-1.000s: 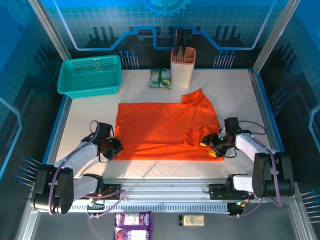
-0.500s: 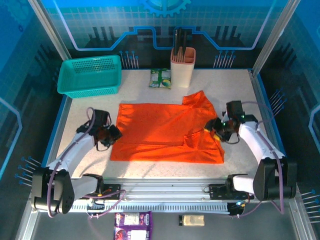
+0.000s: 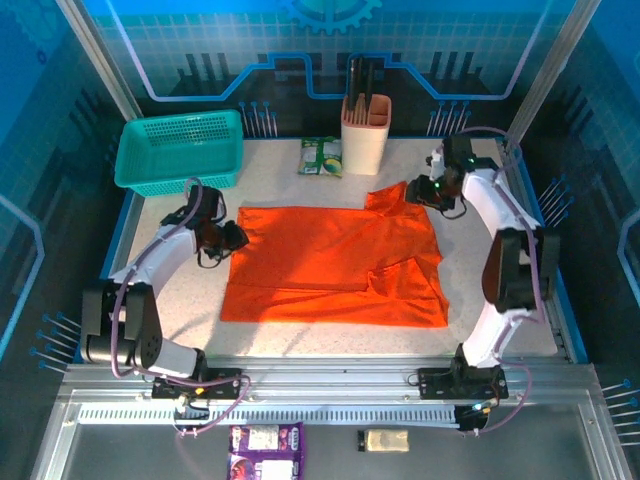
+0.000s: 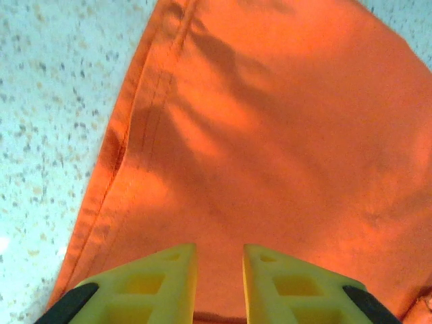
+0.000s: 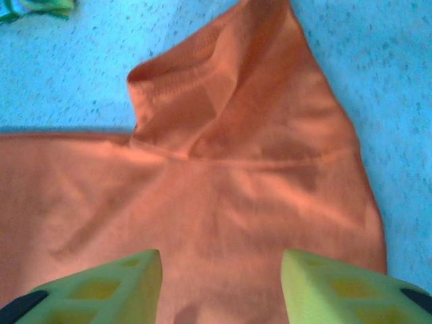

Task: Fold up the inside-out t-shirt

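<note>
I see the left jaws narrowly parted, empty, over the t-shirt (image 3: 330, 265) edge; the right jaws spread wide, empty, above its sleeve (image 5: 250, 88).

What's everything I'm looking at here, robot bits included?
t-shirt: one, bright orange, spread flat mid-table, sleeve bunched at its far right corner
basket: one, teal mesh, far left corner
holder: one, pinkish beige, far edge centre, dark items standing in it
green packet: one, green and white, just left of the holder
purple packets: apparently two, below the front rail
tan packet: one, right of the purple ones
table: one, speckled white
left gripper: one, yellow fingers, slightly open over the shirt's left edge
right gripper: one, yellow-green fingers, open over the bunched sleeve
</note>
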`<action>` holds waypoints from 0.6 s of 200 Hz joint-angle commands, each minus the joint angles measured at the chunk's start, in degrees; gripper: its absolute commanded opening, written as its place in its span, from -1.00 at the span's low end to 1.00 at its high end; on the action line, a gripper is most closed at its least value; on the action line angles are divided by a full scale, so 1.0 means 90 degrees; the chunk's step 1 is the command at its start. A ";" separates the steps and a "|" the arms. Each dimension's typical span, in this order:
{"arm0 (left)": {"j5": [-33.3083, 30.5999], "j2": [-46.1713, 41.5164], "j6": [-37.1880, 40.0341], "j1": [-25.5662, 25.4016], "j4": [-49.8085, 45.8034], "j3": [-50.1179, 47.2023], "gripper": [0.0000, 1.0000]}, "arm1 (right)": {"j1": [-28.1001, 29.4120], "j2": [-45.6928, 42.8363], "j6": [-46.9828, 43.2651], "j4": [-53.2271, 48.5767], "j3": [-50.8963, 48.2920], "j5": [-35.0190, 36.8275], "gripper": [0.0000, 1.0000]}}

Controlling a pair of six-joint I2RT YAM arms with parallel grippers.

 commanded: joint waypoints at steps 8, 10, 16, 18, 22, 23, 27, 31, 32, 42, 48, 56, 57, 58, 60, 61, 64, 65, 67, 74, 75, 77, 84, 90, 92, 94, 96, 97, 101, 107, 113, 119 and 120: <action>0.0235 0.0273 0.0463 0.0195 -0.0016 0.0414 -0.46 | 0.0012 0.1037 -0.0707 -0.0565 0.1235 0.0066 -0.05; 0.0239 0.0285 0.0471 0.0202 -0.0023 0.0429 -0.46 | 0.0010 0.1109 -0.0720 -0.0594 0.1338 0.0085 -0.06; 0.0238 0.0339 0.0510 0.0217 -0.0047 0.0463 -0.46 | 0.0011 0.1323 -0.0763 -0.0656 0.1594 0.0139 -0.07; 0.0245 0.0346 0.0520 0.0224 -0.0055 0.0478 -0.46 | 0.0010 0.1388 -0.0773 -0.0683 0.1674 0.0164 -0.07; 0.0250 0.0371 0.0546 0.0236 -0.0064 0.0512 -0.45 | 0.0012 0.1522 -0.0791 -0.0734 0.1831 0.0230 -0.08; 0.0255 0.0384 0.0549 0.0236 -0.0071 0.0517 -0.46 | 0.0021 0.1554 -0.0792 -0.0751 0.1870 0.0251 -0.08; 0.0269 0.0410 0.0583 0.0243 -0.0086 0.0546 -0.45 | 0.0026 0.1696 -0.0811 -0.0821 0.2035 0.0343 -0.08; 0.0282 0.0432 0.0611 0.0246 -0.0100 0.0572 -0.44 | 0.0024 0.1833 -0.0829 -0.0883 0.2196 0.0427 -0.08; 0.0281 0.0444 0.0616 0.0246 -0.0103 0.0576 -0.44 | 0.0022 0.1866 -0.0830 -0.0898 0.2238 0.0436 -0.08; 0.0278 0.0489 0.0650 0.0256 -0.0132 0.0631 -0.45 | 0.0029 0.2190 -0.0882 -0.1002 0.2594 0.0609 -0.09; 0.0271 0.0513 0.0679 0.0265 -0.0150 0.0649 -0.45 | 0.0020 0.2381 -0.0917 -0.1041 0.2777 0.0668 -0.09; 0.0244 0.0561 0.0714 0.0266 -0.0182 0.0695 -0.44 | 0.0018 0.2672 -0.0961 -0.1160 0.3124 0.0649 -0.10; 0.0237 0.0572 0.0721 0.0271 -0.0189 0.0701 -0.44 | 0.0018 0.2672 -0.0961 -0.1160 0.3124 0.0649 -0.10; 0.0234 0.0577 0.0730 0.0273 -0.0192 0.0709 -0.44 | 0.0019 0.2710 -0.0964 -0.1173 0.3166 0.0650 -0.10; 0.0227 0.0596 0.0736 0.0275 -0.0199 0.0718 -0.44 | 0.0019 0.2780 -0.0972 -0.1208 0.3249 0.0627 -0.10; 0.0219 0.0599 0.0737 0.0276 -0.0202 0.0717 -0.44 | 0.0019 0.2812 -0.0975 -0.1226 0.3287 0.0620 -0.10; 0.0205 0.0626 0.0745 0.0284 -0.0218 0.0741 -0.44 | 0.0020 0.2927 -0.0980 -0.1278 0.3443 0.0579 -0.10; 0.0199 0.0629 0.0746 0.0285 -0.0221 0.0749 -0.44 | 0.0025 0.2989 -0.0979 -0.1296 0.3482 0.0571 -0.10; 0.0201 0.0643 0.0752 0.0285 -0.0231 0.0754 -0.44 | 0.0023 0.3074 -0.0976 -0.1329 0.3553 0.0551 -0.10; 0.0185 0.0697 0.0776 0.0304 -0.0267 0.0801 -0.44 | 0.0025 0.3252 -0.0973 -0.1370 0.3762 0.0452 -0.10; 0.0184 0.0708 0.0777 0.0305 -0.0270 0.0808 -0.44 | 0.0027 0.3278 -0.0976 -0.1366 0.3788 0.0444 -0.10; 0.0180 0.0729 0.0782 0.0305 -0.0273 0.0820 -0.44 | 0.0021 0.3315 -0.0977 -0.1363 0.3815 0.0409 -0.10; 0.0170 0.0767 0.0787 0.0314 -0.0274 0.0841 -0.45 | 0.0036 0.3448 -0.0953 -0.1323 0.3958 0.0330 -0.10; 0.0176 0.0814 0.0793 0.0320 -0.0273 0.0861 -0.44 | 0.0042 0.3541 -0.0924 -0.1292 0.4059 0.0284 -0.10; 0.0181 0.0833 0.0793 0.0321 -0.0266 0.0868 -0.44 | 0.0047 0.3581 -0.0916 -0.1281 0.4100 0.0267 -0.11; 0.0179 0.0848 0.0788 0.0324 -0.0264 0.0877 -0.44 | 0.0046 0.3613 -0.0911 -0.1271 0.4132 0.0255 -0.11; 0.0182 0.0864 0.0792 0.0324 -0.0261 0.0891 -0.45 | 0.0043 0.3643 -0.0898 -0.1264 0.4164 0.0235 -0.11; 0.0182 0.0870 0.0794 0.0325 -0.0267 0.0892 -0.44 | 0.0046 0.3664 -0.0884 -0.1259 0.4179 0.0228 -0.11; 0.0182 0.0900 0.0789 0.0325 -0.0258 0.0909 -0.44 | 0.0043 0.3730 -0.0859 -0.1239 0.4254 0.0203 -0.11; 0.0182 0.0940 0.0784 0.0325 -0.0256 0.0930 -0.44 | 0.0048 0.3835 -0.0822 -0.1223 0.4360 0.0183 -0.11; 0.0177 0.0986 0.0785 0.0325 -0.0255 0.0959 -0.44 | 0.0050 0.3950 -0.0775 -0.1216 0.4486 0.0185 -0.11; 0.0177 0.1038 0.0791 0.0325 -0.0254 0.0994 -0.44 | 0.0055 0.4051 -0.0738 -0.1230 0.4604 0.0200 -0.11; 0.0175 0.1040 0.0789 0.0320 -0.0249 0.1002 -0.44 | 0.0057 0.4068 -0.0731 -0.1228 0.4624 0.0211 -0.11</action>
